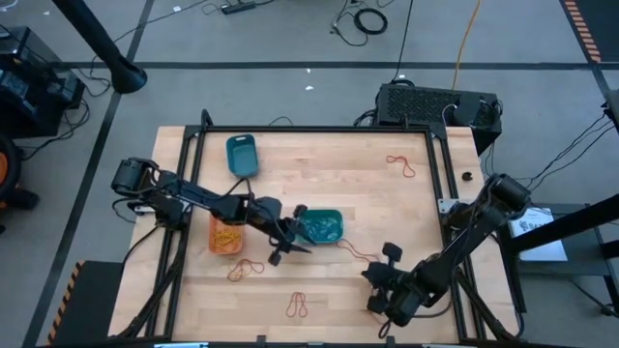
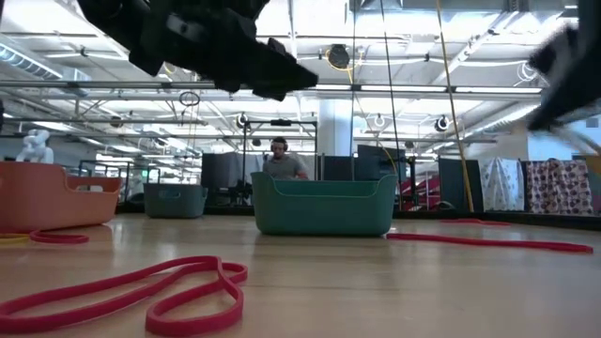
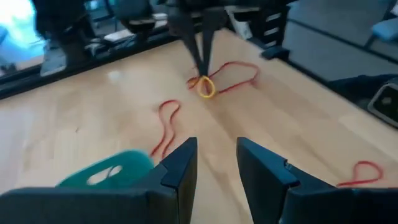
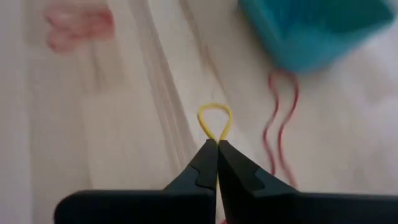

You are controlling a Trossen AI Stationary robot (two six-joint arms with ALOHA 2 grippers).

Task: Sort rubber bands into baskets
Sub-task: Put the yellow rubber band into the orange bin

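Right gripper (image 4: 217,146) pinched shut on a yellow rubber band (image 4: 215,121) — loop pointing straight ahead (left gripper (image 3: 216,155) parted).

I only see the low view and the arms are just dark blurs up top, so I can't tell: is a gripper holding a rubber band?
Observer: Yes, the right gripper is shut on a yellow rubber band.
Operator: And the other one?
Observer: The left gripper is open, holding nothing.
Operator: Anything in the orange basket?
Observer: Yes, from above, orange-yellow bands lie inside it.
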